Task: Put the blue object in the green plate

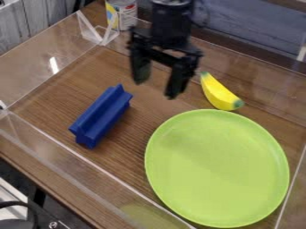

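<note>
Camera: pincer points down (jaws spread) above table.

No legible text or labels

I'm looking at a lab-style test bench: a wood-grain table fenced by clear plastic walls, a can at the frame's top, toy-like props laid out.

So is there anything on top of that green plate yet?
No. The green plate shows a bare surface all over; the blue object lies on the wood to its left and the banana just beyond its rim. What lies beneath the plate is covered.
</note>
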`<state>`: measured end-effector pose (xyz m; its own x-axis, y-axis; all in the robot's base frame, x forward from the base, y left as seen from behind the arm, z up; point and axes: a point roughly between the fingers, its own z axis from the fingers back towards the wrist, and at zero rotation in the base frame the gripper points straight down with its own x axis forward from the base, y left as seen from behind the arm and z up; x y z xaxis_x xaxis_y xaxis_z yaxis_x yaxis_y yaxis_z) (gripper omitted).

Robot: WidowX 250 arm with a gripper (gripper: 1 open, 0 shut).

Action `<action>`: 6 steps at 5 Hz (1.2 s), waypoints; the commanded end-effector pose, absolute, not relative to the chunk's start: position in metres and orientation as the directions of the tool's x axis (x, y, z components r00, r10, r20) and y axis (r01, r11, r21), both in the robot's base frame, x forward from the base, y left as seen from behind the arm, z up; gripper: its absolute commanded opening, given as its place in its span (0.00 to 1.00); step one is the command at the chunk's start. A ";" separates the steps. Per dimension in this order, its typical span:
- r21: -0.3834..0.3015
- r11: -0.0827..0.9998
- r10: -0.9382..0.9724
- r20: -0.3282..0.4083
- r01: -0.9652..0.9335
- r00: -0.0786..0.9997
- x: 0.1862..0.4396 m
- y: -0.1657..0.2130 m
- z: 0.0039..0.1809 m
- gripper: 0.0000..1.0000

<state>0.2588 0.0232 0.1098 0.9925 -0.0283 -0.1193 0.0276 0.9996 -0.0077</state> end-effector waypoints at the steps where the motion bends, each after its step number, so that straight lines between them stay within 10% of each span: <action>1: 0.017 0.999 -0.037 -0.049 0.038 0.998 0.245 0.051 0.118 1.00; 6: -0.004 0.999 -0.054 -0.024 0.054 0.998 0.233 0.089 0.067 1.00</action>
<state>0.2304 0.0845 0.0598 0.9966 -0.0650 -0.0512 0.0642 0.9978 -0.0168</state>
